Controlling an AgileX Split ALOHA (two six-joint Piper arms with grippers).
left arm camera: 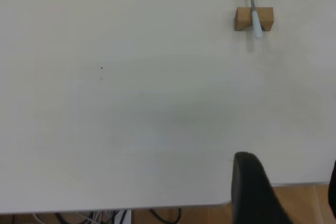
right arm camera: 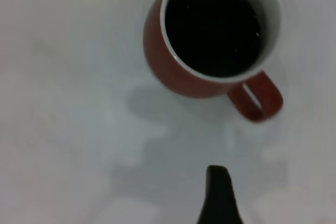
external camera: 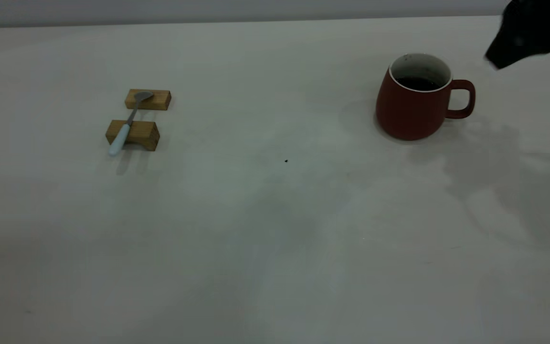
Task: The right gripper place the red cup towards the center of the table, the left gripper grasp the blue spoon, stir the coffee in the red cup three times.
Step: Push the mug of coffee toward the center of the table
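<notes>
The red cup (external camera: 413,107) stands on the table (external camera: 275,229) at the right, its handle turned to the right, with dark coffee (right arm camera: 212,24) inside. My right gripper (external camera: 499,57) hovers above and to the right of the cup, touching nothing. In the right wrist view only one of its fingers (right arm camera: 218,195) shows, with bare table beside it. The blue spoon (external camera: 127,122) lies across two tan wooden blocks at the left. My left gripper (left arm camera: 291,182) is open over the table's near edge, far from the spoon (left arm camera: 255,11), and is out of the exterior view.
The two wooden blocks (external camera: 147,99) (external camera: 134,134) sit one behind the other under the spoon. A tiny dark speck (external camera: 286,161) marks the table's middle. Cables and a wooden floor (left arm camera: 304,203) show beyond the table edge in the left wrist view.
</notes>
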